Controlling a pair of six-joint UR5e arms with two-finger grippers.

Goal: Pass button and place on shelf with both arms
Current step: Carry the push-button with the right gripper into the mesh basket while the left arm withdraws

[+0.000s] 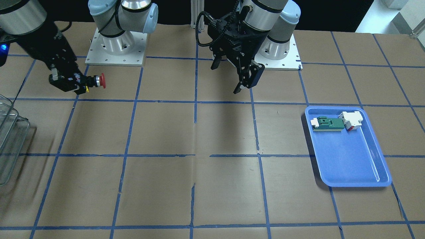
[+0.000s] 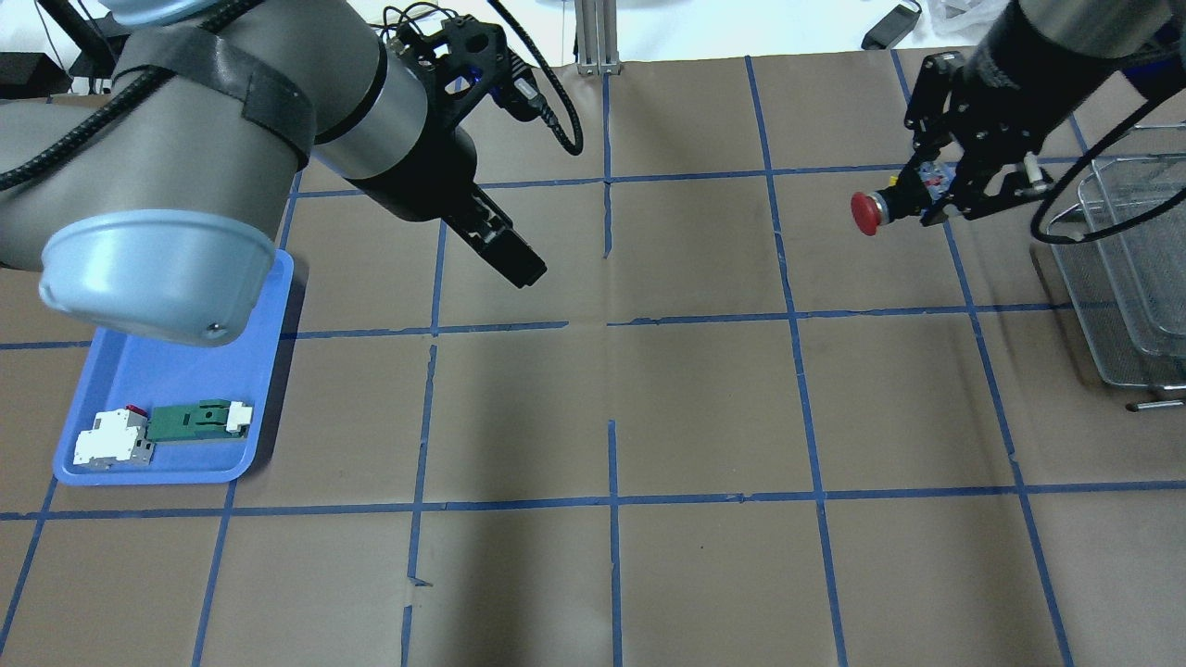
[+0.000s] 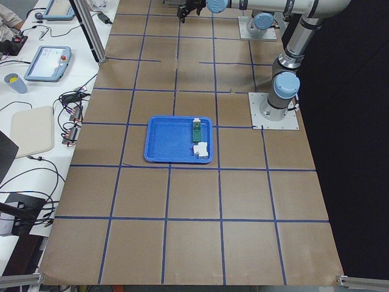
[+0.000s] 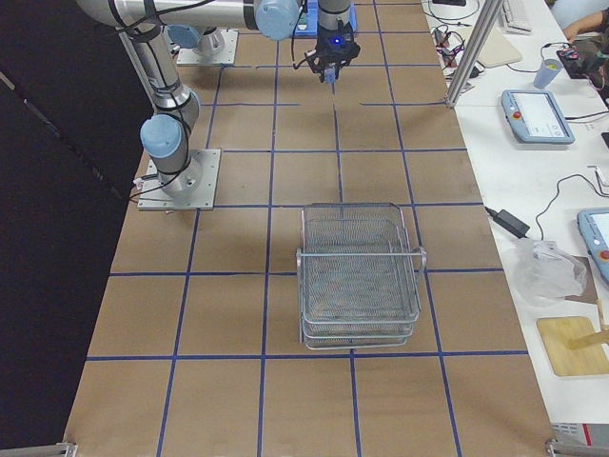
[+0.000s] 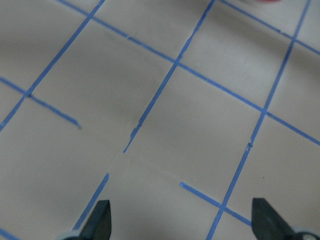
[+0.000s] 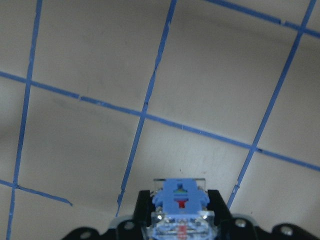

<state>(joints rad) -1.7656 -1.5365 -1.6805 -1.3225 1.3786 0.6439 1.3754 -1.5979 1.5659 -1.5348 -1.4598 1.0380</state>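
Between the fingers of the right gripper [image 2: 931,190], which are closed on its rear end, the button [image 2: 869,211] hangs above the table [image 2: 704,408] with its red cap pointing out past the fingertips, and the shelf [image 2: 1135,269] stands near, behind the gripper on the side away from the cap. The left gripper [image 5: 182,222] hangs wide open with nothing between its fingers, well apart from the button, so the pass looks done and the carry to the shelf is likely in hand. It should go best if the right arm swings the cap clear over the wire rim, lowers the button until it rests on a tier, and only then parts the fingers, since the round body may roll.
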